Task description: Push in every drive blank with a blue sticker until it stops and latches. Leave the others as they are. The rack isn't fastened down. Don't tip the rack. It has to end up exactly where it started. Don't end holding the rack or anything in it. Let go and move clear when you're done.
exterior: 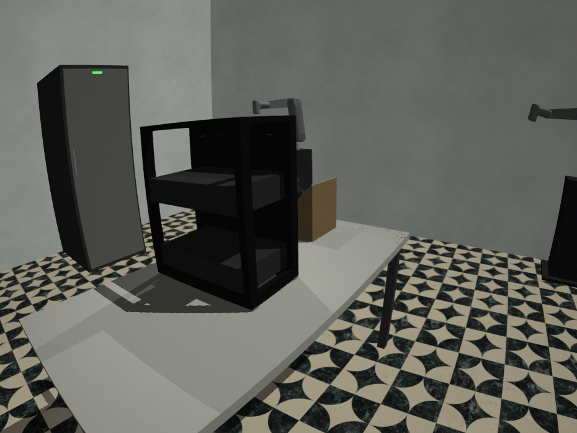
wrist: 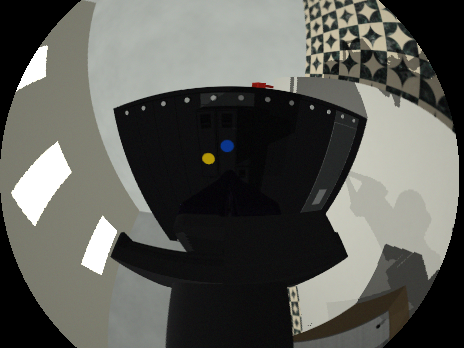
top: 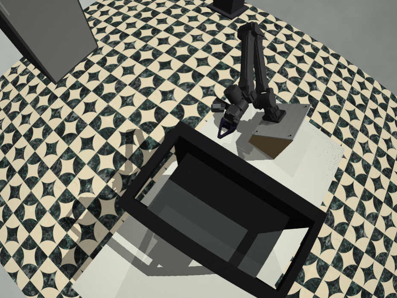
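Observation:
The black open-frame rack stands on the white table; it also shows in the exterior view and in the wrist view. On its front face I see a blue sticker and a yellow sticker side by side on drive blanks. My gripper is shut and empty. It hangs off the rack's front, a short gap away from the face, pointing at it. In the exterior view the rack hides the gripper. Lower blanks are hidden behind my fingers in the wrist view.
My arm's base sits on a grey plate over a brown block on the table behind the gripper. A tall grey cabinet stands on the floor to the left. A black stand is at the right.

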